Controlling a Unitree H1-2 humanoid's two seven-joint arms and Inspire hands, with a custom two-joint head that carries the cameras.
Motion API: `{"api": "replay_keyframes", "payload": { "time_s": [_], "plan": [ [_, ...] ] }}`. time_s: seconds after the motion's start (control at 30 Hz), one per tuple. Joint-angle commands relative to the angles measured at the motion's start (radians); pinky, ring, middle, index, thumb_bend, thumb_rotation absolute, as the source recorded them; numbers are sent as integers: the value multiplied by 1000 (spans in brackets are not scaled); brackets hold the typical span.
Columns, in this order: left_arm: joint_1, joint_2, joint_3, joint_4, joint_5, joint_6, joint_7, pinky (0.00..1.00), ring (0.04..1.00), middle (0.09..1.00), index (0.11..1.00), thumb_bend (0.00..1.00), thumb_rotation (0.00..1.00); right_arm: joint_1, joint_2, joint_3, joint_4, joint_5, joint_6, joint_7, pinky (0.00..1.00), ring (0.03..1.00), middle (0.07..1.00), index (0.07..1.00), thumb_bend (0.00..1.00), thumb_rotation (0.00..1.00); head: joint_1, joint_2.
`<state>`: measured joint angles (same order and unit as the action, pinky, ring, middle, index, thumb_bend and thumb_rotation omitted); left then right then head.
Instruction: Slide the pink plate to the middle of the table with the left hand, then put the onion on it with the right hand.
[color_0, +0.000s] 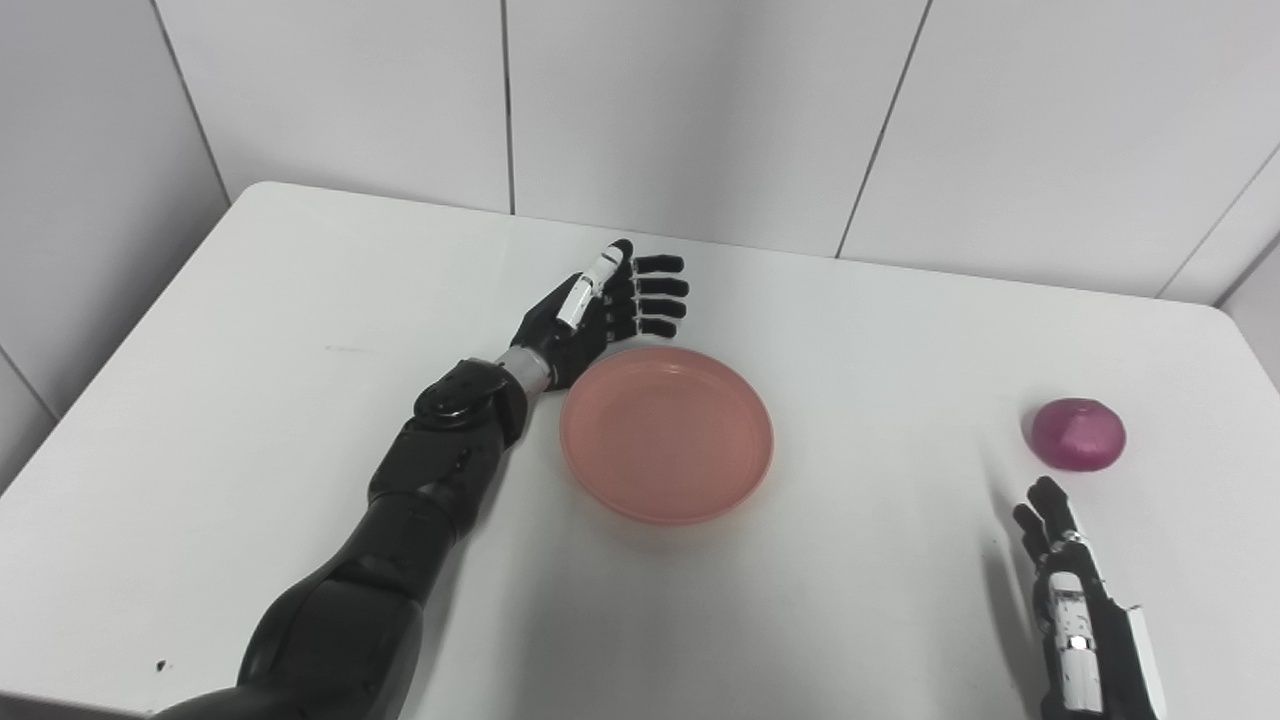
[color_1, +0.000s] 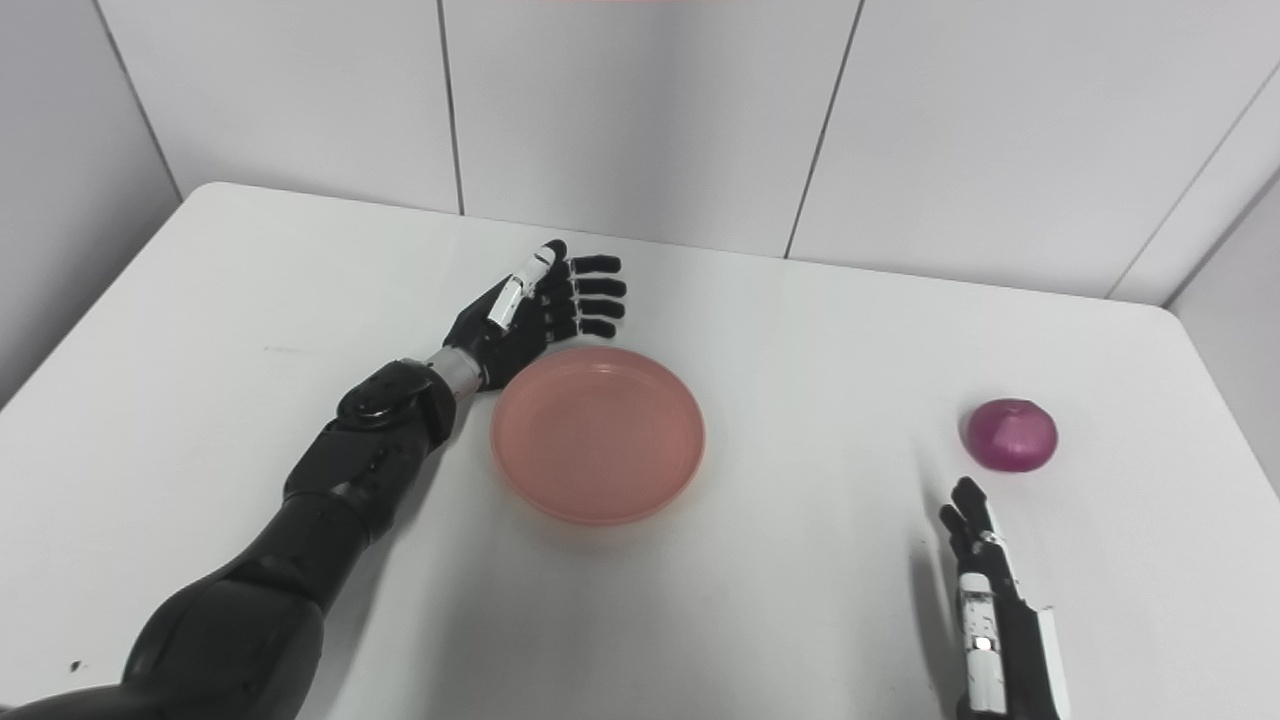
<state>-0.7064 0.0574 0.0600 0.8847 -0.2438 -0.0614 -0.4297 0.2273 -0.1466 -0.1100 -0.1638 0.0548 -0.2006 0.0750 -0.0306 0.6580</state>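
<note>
The round pink plastic plate (color_0: 667, 434) sits on the flat white table (color_0: 250, 380), close to the middle and a little to the left of it. It looks empty. So the first job, sliding the plate to the middle, looks done or almost done, though that is only my guess from where the plate lies now. The black left hand (color_0: 605, 305) is at about 11 o'clock from the plate, just past its far edge. Its fingers (color_0: 660, 295) are stretched out flat and apart, pointing toward 3 o'clock, and it holds nothing. The wrist is very near the plate's rim, but I cannot tell if it is touching. The small round purple onion (color_0: 1078, 433) is way over at 3 o'clock from the plate, well apart from it, near the right edge of the table. It rests on the table by itself. The black right hand (color_1: 985, 590) comes up from the bottom, at about 6 o'clock from the onion, near it but not touching. Its fingers point up toward the onion and hold nothing; it looks open. The second job is still left: the right hand has to pick up the onion, carry it toward 9 o'clock and set it down on the plate.
</note>
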Motion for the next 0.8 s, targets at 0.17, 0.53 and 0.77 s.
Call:
{"api": "replay_keyframes", "payload": {
  "time_s": [0.17, 0.53, 0.77],
  "plan": [
    [-18, -21, -18, -23, 11, 6, 5, 618, 651, 667, 649, 356, 1000, -9, 9, 10, 13, -12, -20, -6, 993, 956, 962, 952, 210, 1000, -25, 4],
    [-13, -40, -32, -36, 21, 14, 20, 629, 661, 675, 656, 354, 1000, -10, 25, 11, 21, -15, -16, -16, 979, 940, 948, 943, 202, 1000, -67, 13],
    [-23, -51, -38, -18, 19, -12, 15, 645, 674, 689, 671, 366, 1000, -8, 26, 14, 16, -25, -2, -17, 986, 940, 948, 942, 241, 1000, -81, 17]
  ]
}}
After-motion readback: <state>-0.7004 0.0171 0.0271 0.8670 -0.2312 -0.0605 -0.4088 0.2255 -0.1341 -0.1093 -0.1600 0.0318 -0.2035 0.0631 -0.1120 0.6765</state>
